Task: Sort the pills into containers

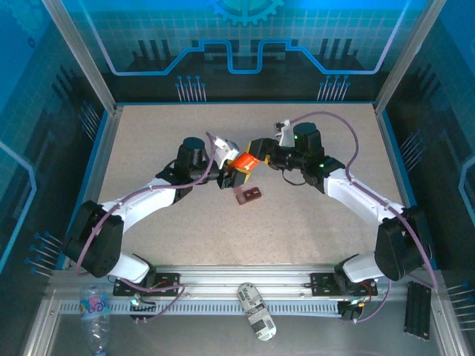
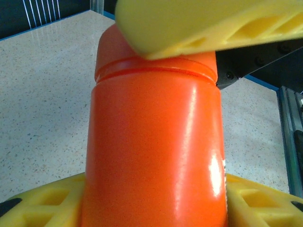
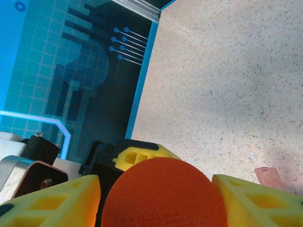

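An orange pill bottle (image 1: 243,163) hangs in the air between my two grippers, above the middle of the table. My left gripper (image 1: 234,175) is shut on its body (image 2: 156,142), yellow fingers (image 2: 42,198) on either side. My right gripper (image 1: 254,159) closes on the cap (image 3: 163,194), with its fingers (image 3: 52,198) hugging both sides; one of them lies across the cap in the left wrist view (image 2: 213,23). The containers, a dark red-brown tray (image 1: 249,195), lie on the table just below the bottle. The pills are hidden.
Blue-edged enclosure walls (image 1: 104,148) ring the speckled table (image 1: 163,141). Below the front rail lie a clear water bottle (image 1: 96,315), a white and grey canister (image 1: 256,311) and a black strip (image 1: 418,308). A pale pink clear lid shows on the table by the tray.
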`<act>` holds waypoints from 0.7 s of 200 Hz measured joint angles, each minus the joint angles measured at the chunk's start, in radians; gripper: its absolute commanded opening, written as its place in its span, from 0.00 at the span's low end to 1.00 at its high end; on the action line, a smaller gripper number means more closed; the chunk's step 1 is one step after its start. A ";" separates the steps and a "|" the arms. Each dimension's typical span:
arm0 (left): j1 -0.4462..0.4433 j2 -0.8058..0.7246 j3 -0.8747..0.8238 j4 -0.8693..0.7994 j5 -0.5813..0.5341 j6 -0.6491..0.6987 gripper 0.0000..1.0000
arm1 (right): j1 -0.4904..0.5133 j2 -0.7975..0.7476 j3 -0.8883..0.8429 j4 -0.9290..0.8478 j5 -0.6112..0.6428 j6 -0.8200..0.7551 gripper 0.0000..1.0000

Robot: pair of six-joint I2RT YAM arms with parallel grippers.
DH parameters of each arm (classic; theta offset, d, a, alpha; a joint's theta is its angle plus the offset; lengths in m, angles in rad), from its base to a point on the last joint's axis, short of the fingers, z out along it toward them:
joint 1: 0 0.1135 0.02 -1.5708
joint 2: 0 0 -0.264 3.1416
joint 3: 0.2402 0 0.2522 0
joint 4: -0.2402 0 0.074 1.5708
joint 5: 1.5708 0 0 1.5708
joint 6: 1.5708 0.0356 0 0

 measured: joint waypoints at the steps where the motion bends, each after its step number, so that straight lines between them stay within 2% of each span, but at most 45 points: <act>1: 0.000 0.000 0.000 0.001 0.000 -0.001 0.00 | 0.000 0.000 0.000 0.000 0.000 -0.003 0.50; 9: 0.000 0.000 0.000 0.005 0.000 -0.001 0.00 | -0.001 -0.003 -0.002 0.000 0.005 -0.002 0.43; 23: 0.000 0.000 0.000 0.005 0.000 -0.002 0.00 | -0.001 -0.005 -0.006 0.002 0.010 0.000 0.38; 67: 0.000 0.000 0.007 -0.005 0.016 -0.003 0.00 | -0.011 -0.005 -0.011 0.020 -0.029 -0.056 0.38; 111: 0.010 0.003 0.064 -0.061 0.137 -0.034 0.00 | -0.067 -0.005 0.026 0.024 -0.251 -0.376 0.41; 121: 0.010 0.003 0.070 -0.059 0.161 -0.047 0.00 | -0.074 -0.005 0.045 0.002 -0.284 -0.431 0.44; 130: 0.010 0.003 0.073 -0.053 0.174 -0.056 0.00 | -0.080 -0.005 0.058 -0.011 -0.306 -0.459 0.61; 140: 0.010 0.003 0.075 -0.045 0.179 -0.064 0.00 | -0.082 -0.004 0.063 -0.012 -0.320 -0.468 0.72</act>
